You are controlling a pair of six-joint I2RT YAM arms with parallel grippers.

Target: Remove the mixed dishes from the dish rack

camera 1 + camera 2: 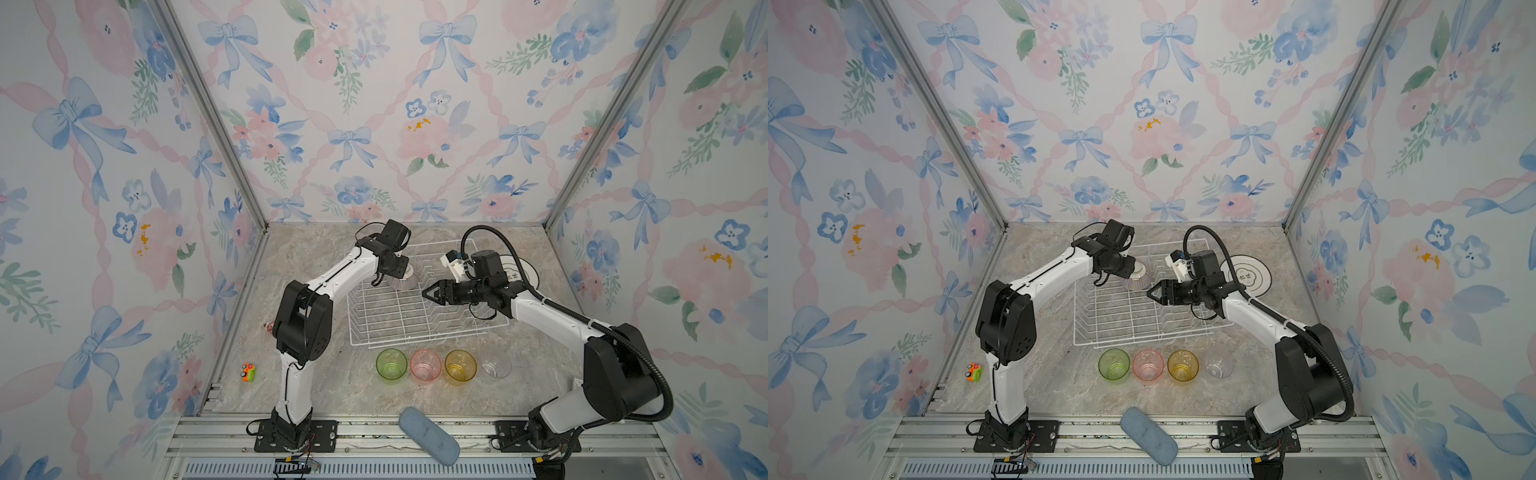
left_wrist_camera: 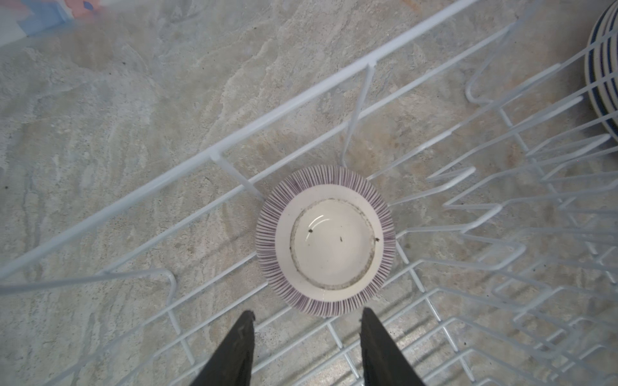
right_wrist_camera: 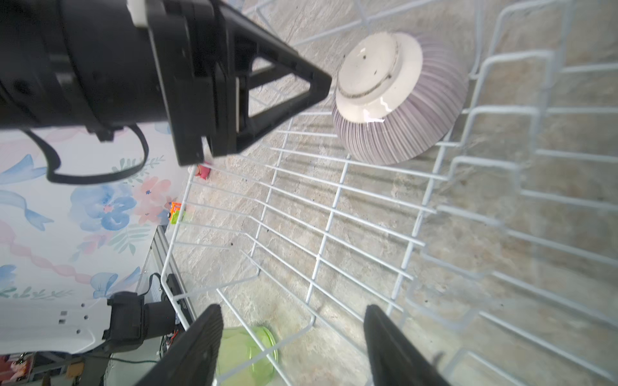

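**Hovering beside the striped bowl**

The left gripper, jaws parted and empty, has the striped bowl just beyond its fingertips, inverted inside the dish rack. The right gripper, spread and empty, points toward it.

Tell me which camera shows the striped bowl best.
The left wrist view: the striped bowl sits whole and unobstructed, upside down in the dish rack. The right wrist view shows its ribbed side at an angle. In both top views it is small and partly hidden under the left hand.
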